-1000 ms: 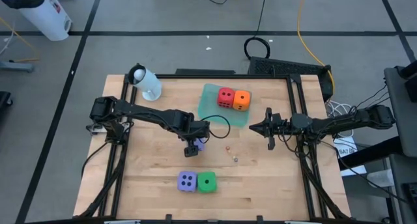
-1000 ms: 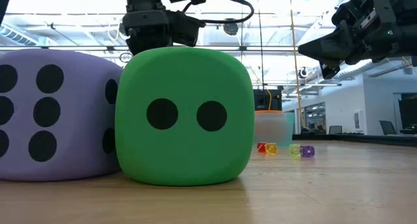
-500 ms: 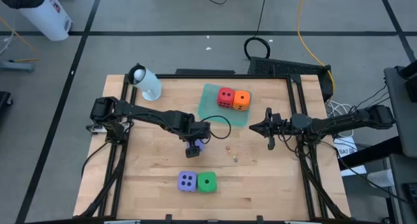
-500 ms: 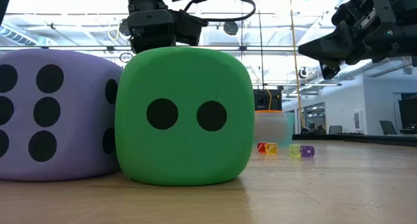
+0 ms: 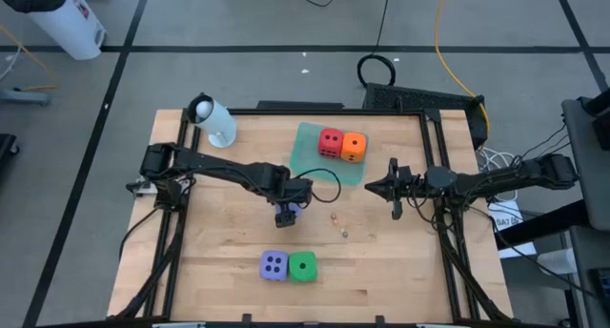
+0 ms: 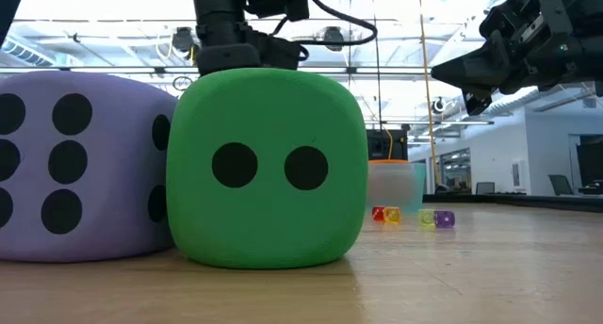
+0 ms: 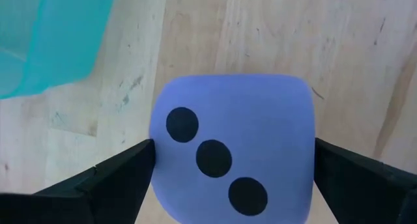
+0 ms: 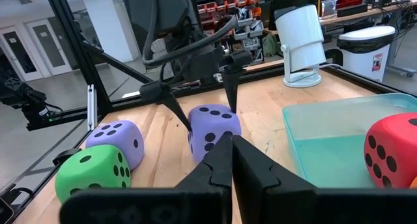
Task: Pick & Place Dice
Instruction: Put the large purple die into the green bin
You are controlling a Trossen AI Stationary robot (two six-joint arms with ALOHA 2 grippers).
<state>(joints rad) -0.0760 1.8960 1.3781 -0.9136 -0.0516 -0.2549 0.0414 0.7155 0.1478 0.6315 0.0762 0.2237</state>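
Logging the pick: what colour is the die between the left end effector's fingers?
Purple die with dark pips; clearest in the left wrist view.

Bright, even overhead light fills the scene. The pale wooden worktop [image 5: 219,242] shows only soft, short shadows. Ceiling strip lights glare in the low view, backlighting the big green foam die [image 6: 268,169]; the room beyond blurs.

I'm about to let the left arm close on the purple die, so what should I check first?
1. Left tool open, one finger on each side of the purple die: ok.
2. Die resting on the table: ok.
3. Die centred between the fingers: ok.
4. Teal tray has room beside the red die and orange die: ok.
5. Right tool shut, waiting clear of the die: ok.
6. Finger contact with the die: cannot tell.
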